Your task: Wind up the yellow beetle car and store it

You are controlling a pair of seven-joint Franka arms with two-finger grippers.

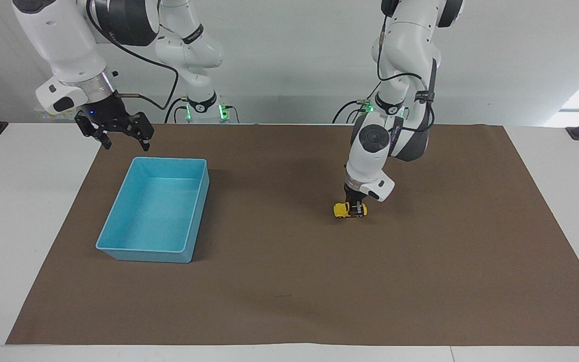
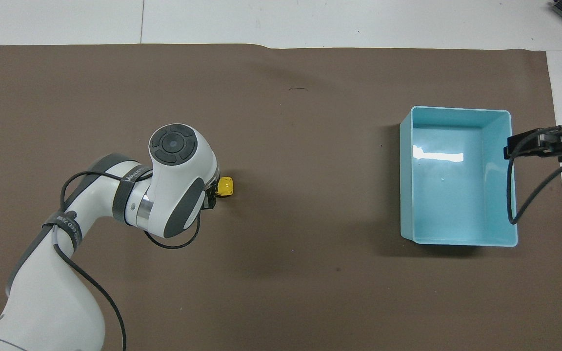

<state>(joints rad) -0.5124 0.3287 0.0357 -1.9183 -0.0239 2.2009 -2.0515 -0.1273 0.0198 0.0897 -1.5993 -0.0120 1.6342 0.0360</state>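
a white counter [image 1: 33,201] carries a brown mat [image 1: 289,281]. on the mat the blue tray [image 1: 118,236] sits at nine o'clock, the yellow beetle car [image 1: 342,210] near centre.

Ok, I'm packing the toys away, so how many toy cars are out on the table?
1. The yellow beetle car sits on the brown mat, gripped by the left gripper. The blue tray holds none.
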